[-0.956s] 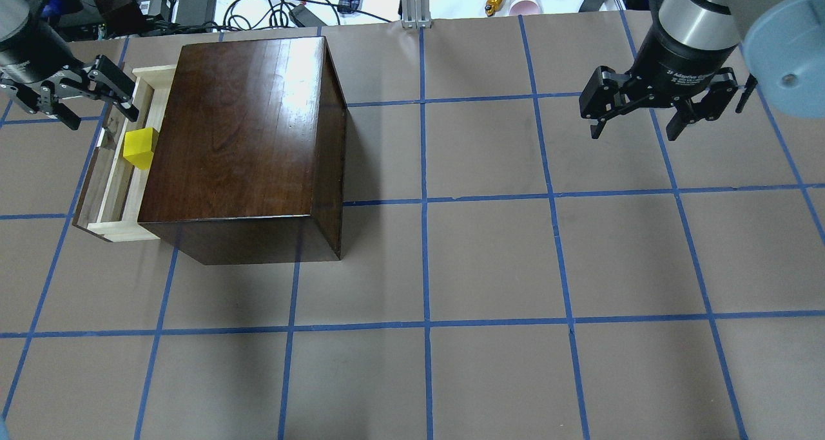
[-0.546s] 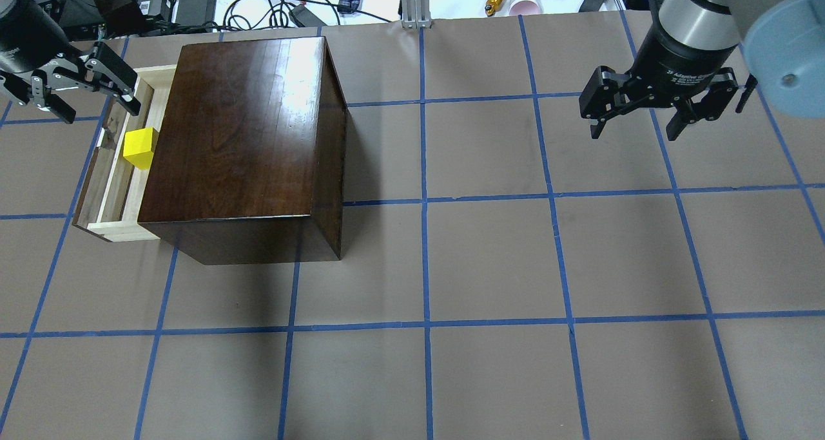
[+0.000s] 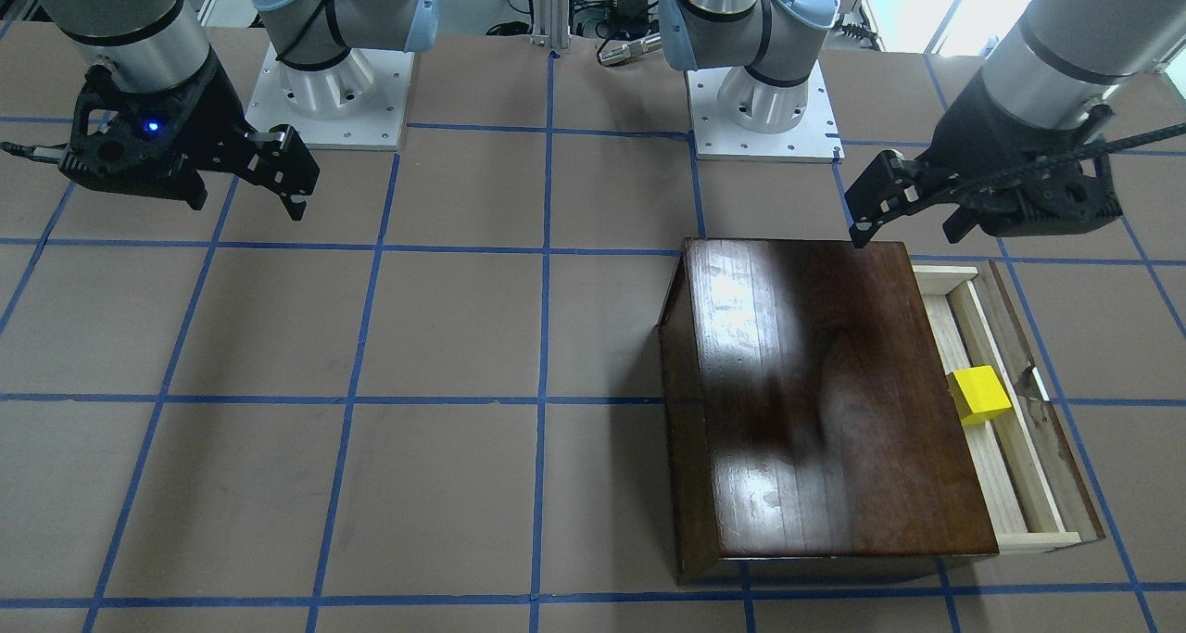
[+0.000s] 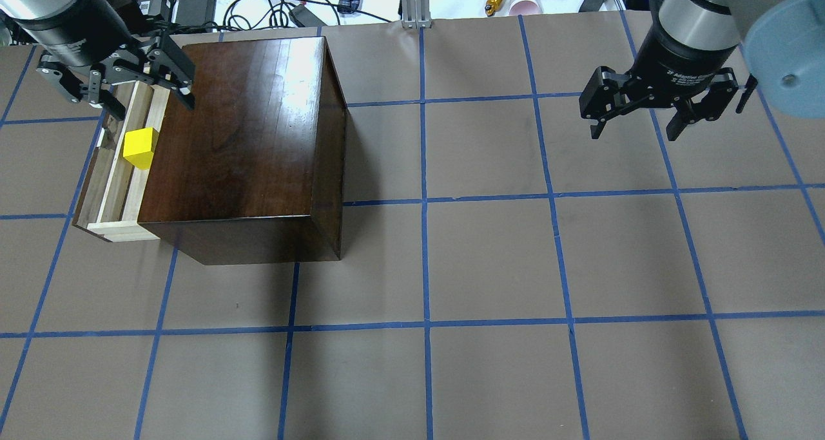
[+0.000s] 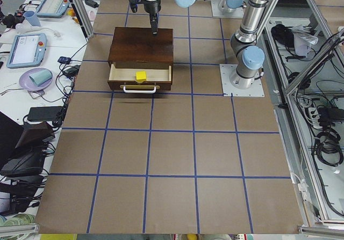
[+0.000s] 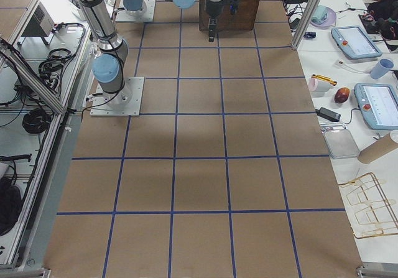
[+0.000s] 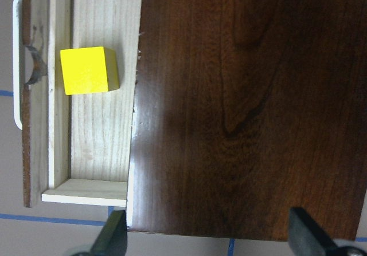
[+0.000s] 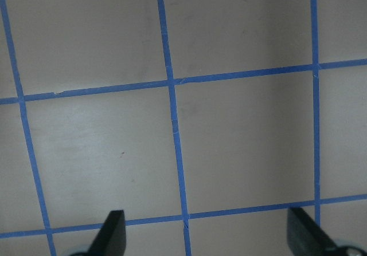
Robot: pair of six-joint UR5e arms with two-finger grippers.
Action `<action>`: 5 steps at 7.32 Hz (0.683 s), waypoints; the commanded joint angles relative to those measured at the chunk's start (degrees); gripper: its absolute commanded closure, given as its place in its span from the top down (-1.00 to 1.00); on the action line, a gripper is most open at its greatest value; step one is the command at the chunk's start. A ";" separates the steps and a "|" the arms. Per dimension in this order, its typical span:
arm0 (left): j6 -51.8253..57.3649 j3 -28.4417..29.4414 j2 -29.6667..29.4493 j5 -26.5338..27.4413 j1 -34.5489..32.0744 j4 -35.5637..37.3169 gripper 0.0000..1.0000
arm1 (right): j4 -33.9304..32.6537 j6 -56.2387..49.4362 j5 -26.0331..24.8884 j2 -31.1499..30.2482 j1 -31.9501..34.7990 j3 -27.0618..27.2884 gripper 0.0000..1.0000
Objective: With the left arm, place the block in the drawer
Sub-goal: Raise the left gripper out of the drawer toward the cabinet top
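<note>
On the taped table [image 4: 490, 253], we are finding the yellow block [image 4: 140, 145] lying free in the drawer [image 4: 119, 195], the left gripper [image 4: 155, 108] hovering spread and empty, so placement looks done.

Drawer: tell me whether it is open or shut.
Open. The drawer sticks out from the wooden box, its pale tray exposed, with the yellow block resting inside.

Block [image 4: 140, 146] in drawer [image 4: 115, 185], drawer jutting from box [image 4: 245, 137] — robot's left

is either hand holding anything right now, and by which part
Nothing is held. The left hand and the right hand are both open and empty; the block lies loose in the open drawer, apart from the left hand.
</note>
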 commanded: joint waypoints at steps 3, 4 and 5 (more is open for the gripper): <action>-0.25 0.01 0.02 0.29 -7.07 0.45 1.00 | 0.00 0.00 0.00 0.00 0.00 -0.03 1.00; 0.10 0.10 -0.15 0.29 -7.07 0.63 1.00 | 0.00 0.00 0.00 0.00 0.00 -0.03 1.00; 0.02 0.10 0.02 0.20 -7.07 0.72 1.00 | 0.00 0.00 0.00 0.00 0.00 0.06 1.00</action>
